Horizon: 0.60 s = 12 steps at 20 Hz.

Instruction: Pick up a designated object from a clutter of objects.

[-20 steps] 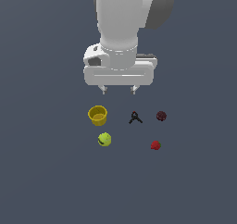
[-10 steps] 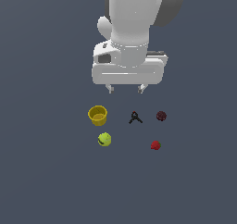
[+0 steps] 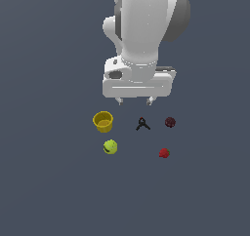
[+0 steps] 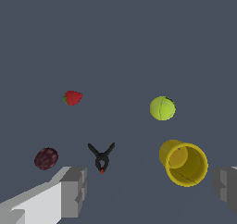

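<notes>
Exterior view, left to right. You see the yellow cup point(image 3: 103, 121) on the dark desk point(image 3: 49, 181), nearer the camera than the claw point(image 3: 135, 101) and off to the exterior view's left of it, with the yellow-green ball point(image 3: 110, 147) nearer the camera again. The black clamp point(image 3: 142, 124) (the designated object, red spot on top, two legs splayed) lies just in front of the claw, between the lines of its two fingertips point(image 3: 150, 102) and apart from both. To the exterior view's right of the claw sit the dark maroon berry point(image 3: 170, 122) and, closer to the camera, the red berry point(image 3: 164, 153). The five things lie well apart, none touching. The claw hangs above the desk with its fingers spread wide and nothing held; in the wrist view the clamp point(image 4: 102, 157) shows between the two pads point(image 4: 74, 190).
</notes>
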Tool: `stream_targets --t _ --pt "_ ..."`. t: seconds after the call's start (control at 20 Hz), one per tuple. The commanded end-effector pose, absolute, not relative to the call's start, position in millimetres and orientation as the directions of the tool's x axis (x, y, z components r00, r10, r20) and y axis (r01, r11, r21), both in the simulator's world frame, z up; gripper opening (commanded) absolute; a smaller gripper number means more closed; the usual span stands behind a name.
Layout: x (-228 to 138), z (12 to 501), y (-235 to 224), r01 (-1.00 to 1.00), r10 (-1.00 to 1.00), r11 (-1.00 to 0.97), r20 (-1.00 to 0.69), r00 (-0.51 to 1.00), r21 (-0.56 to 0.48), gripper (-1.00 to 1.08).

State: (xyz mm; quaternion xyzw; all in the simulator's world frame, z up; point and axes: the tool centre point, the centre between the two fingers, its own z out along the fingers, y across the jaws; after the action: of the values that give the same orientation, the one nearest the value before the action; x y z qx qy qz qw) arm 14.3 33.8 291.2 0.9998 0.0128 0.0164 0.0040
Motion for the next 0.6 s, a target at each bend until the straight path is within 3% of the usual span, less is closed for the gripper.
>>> stream_targets --t 0.0,0.55 --pt "12.5 274.7 38.2 0.027 0.028 -1.000 0.030 0.999 0.010 1.00" --pt "-14.6 171.1 66.5 0.041 0.041 -0.999 0.017 0.999 0.013 1.00"
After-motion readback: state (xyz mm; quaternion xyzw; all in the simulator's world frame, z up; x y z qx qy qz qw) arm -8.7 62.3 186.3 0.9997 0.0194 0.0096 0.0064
